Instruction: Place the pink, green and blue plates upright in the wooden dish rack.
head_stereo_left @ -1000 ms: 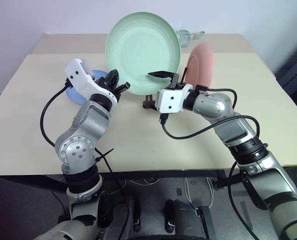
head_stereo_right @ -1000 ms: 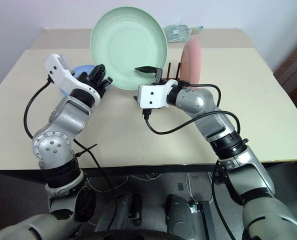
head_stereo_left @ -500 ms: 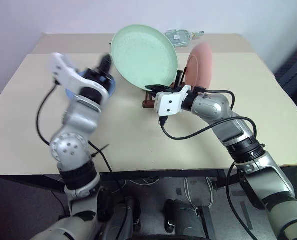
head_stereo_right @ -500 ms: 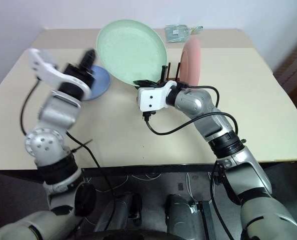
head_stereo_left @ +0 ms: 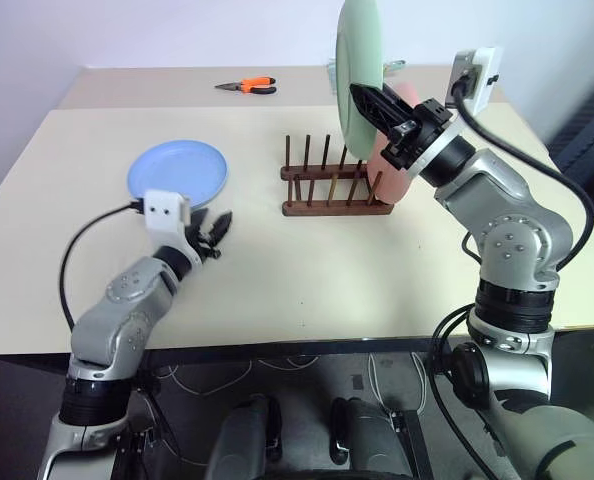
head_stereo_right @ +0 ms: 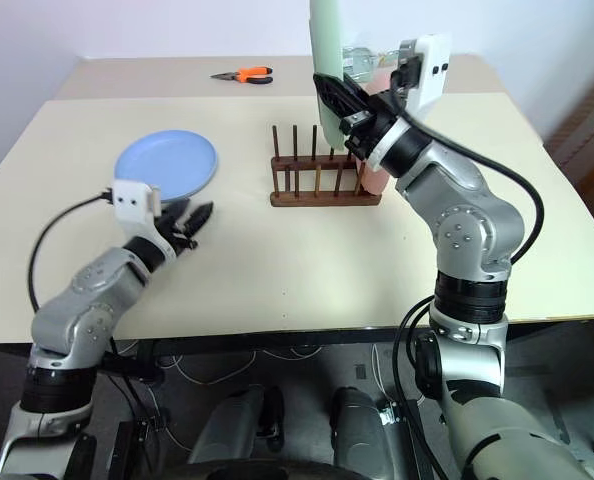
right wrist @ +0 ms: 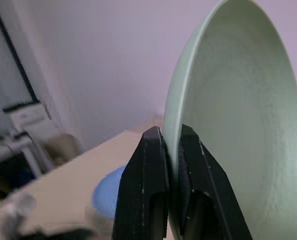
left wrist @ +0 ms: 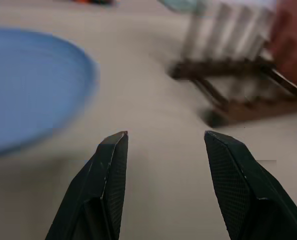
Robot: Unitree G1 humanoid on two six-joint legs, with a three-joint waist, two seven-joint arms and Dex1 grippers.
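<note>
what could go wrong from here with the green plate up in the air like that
The right gripper pinches only the rim of the green plate, held edge-on above the wooden dish rack, so it could pivot or slip while coming down. The pink plate already stands at the rack's right end; a slightly off descent might knock it or catch a peg. The blue plate lies flat, hard to grab.

Both head eyes look forward and down over the table [head_stereo_left: 277,290], sharing the wooden dish rack [head_stereo_left: 327,190] at twelve o'clock. The left wrist camera skims low toward it; the right faces the green plate [right wrist: 238,125] close up.
</note>
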